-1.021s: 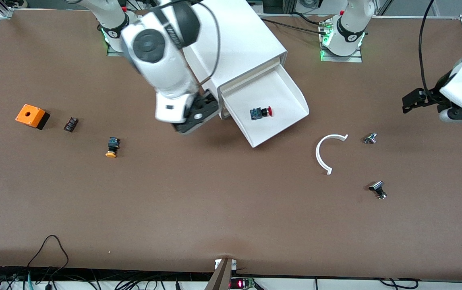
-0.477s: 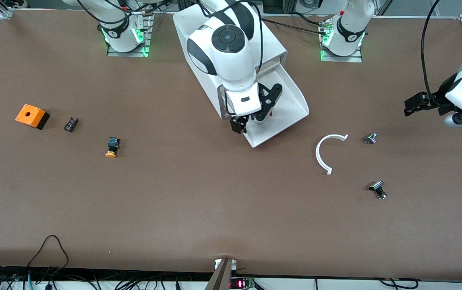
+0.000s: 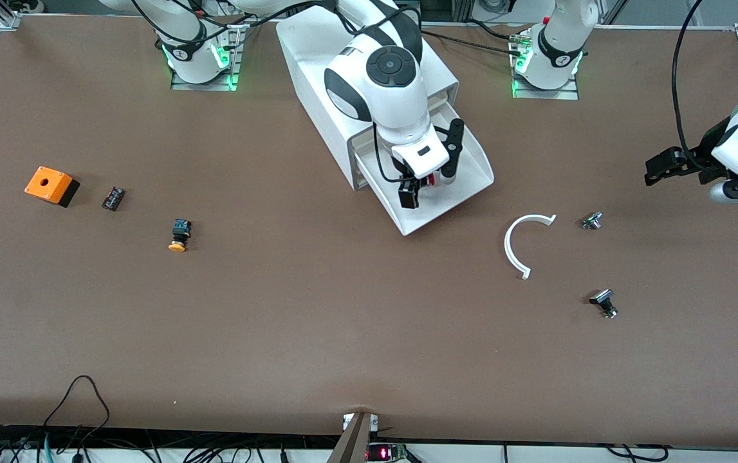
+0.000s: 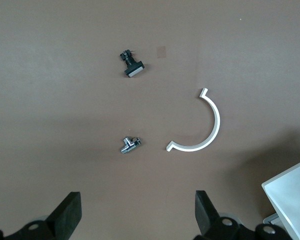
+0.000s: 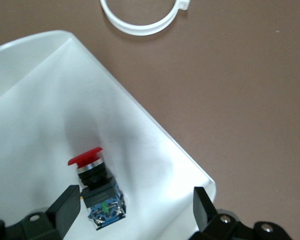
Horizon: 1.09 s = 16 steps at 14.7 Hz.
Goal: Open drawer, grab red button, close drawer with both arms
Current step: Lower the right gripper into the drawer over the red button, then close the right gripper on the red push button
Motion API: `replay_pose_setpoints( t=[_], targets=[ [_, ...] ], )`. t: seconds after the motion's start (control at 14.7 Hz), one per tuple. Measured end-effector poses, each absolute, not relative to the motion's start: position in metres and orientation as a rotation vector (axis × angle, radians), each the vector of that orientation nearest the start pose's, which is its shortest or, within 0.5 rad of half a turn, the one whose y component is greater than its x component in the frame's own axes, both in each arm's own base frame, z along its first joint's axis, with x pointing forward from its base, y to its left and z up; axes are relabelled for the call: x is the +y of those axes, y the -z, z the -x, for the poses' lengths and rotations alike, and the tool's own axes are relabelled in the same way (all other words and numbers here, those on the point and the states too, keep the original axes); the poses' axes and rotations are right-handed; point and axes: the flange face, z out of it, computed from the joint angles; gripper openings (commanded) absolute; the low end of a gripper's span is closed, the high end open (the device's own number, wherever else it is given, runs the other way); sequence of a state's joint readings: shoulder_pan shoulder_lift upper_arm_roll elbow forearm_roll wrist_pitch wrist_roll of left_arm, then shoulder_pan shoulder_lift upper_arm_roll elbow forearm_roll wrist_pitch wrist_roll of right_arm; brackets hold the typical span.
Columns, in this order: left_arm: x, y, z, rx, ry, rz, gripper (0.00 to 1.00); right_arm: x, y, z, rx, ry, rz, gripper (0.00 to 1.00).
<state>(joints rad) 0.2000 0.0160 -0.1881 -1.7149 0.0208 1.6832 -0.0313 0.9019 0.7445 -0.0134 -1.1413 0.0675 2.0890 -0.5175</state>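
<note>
Looking down from the front view, the drawer [image 3: 465,167] stands pulled out of the white cabinet [image 3: 317,51], and the right gripper [image 3: 431,172] hangs over its tray with the jaws spread apart. A sliver of the red button [image 3: 432,179] shows between the jaws, low in the drawer. The left gripper [image 3: 664,164] waits in the air over the left arm's end of the tabletop [image 3: 317,321], jaws apart and holding nothing. Below it on the tabletop lie a white curved strip [image 3: 514,245], a small metal fitting [image 3: 592,220] and a black-capped part [image 3: 603,301]. Toward the right arm's end sit an orange box [image 3: 51,184], a small dark block [image 3: 113,198] and a yellow-capped button [image 3: 179,234].

In the left wrist view, the jaws stand wide apart with bare tabletop between them; the metal fitting [image 4: 129,145], the curved strip [image 4: 202,126] and the black-capped part [image 4: 132,64] lie ahead of them, and a drawer corner [image 4: 292,192] shows beside one jaw.

In the right wrist view, the open jaws straddle the button [image 5: 96,187], which lies on its side on the drawer floor [image 5: 35,100] close to one jaw and clear of the other, untouched by either. The curved strip [image 5: 140,22] lies on the tabletop past the drawer rim.
</note>
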Motion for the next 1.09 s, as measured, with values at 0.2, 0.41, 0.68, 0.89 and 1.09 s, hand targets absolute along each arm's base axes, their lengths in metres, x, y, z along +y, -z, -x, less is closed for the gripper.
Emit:
replay_pose_setpoints(
  t=[0.2,0.41,0.68,0.89,1.09],
  targets=[
    [0.009,-0.557,-0.563,-0.064,-0.074,3.124,1.0,0.606,-0.36,-0.471,-2.064,0.216,2.319,1.0],
    [0.01,-0.557,-0.563,-0.066,-0.075,3.124,1.0,0.606,-0.348,-0.463,-2.156,0.161,2.276,1.0],
    [0.01,-0.556,-0.563,-0.067,-0.078,3.124,1.0,0.603,-0.336,-0.461,-2.189,0.123,2.254,1.0],
    [0.011,-0.556,-0.563,-0.068,-0.079,3.124,1.0,0.601,-0.325,-0.458,-2.199,0.093,2.25,1.0],
    [0.011,-0.555,-0.563,-0.068,-0.08,3.125,1.0,0.602,-0.325,-0.456,-2.202,0.095,2.247,0.93]
  ],
)
